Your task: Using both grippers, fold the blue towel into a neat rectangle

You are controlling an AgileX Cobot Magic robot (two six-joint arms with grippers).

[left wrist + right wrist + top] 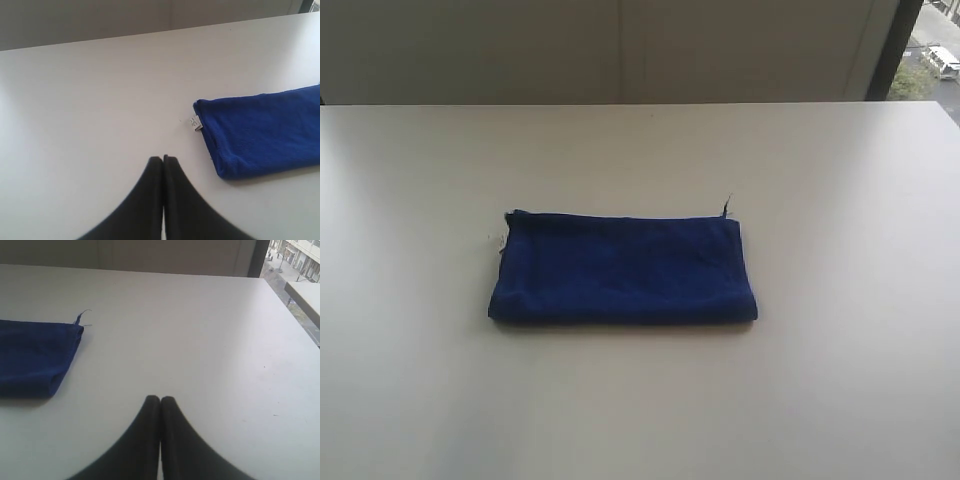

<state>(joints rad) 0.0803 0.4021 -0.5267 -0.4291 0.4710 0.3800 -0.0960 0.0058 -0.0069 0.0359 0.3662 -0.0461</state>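
Observation:
The blue towel (625, 268) lies folded in a flat rectangle at the middle of the white table (840, 200). Neither arm shows in the exterior view. In the left wrist view my left gripper (163, 159) is shut with nothing in it, over bare table and apart from the blue towel (260, 130), whose small white tag (195, 122) sticks out at one corner. My right gripper (160, 399) is shut and empty too, off to the side of the blue towel (35, 357), where a loose thread (82, 315) pokes up from a corner.
The table's far edge (620, 104) meets a pale wall. A dark window frame (892, 45) stands at the back right, with a street outside. In the right wrist view the table's side edge (295, 315) runs close to the window.

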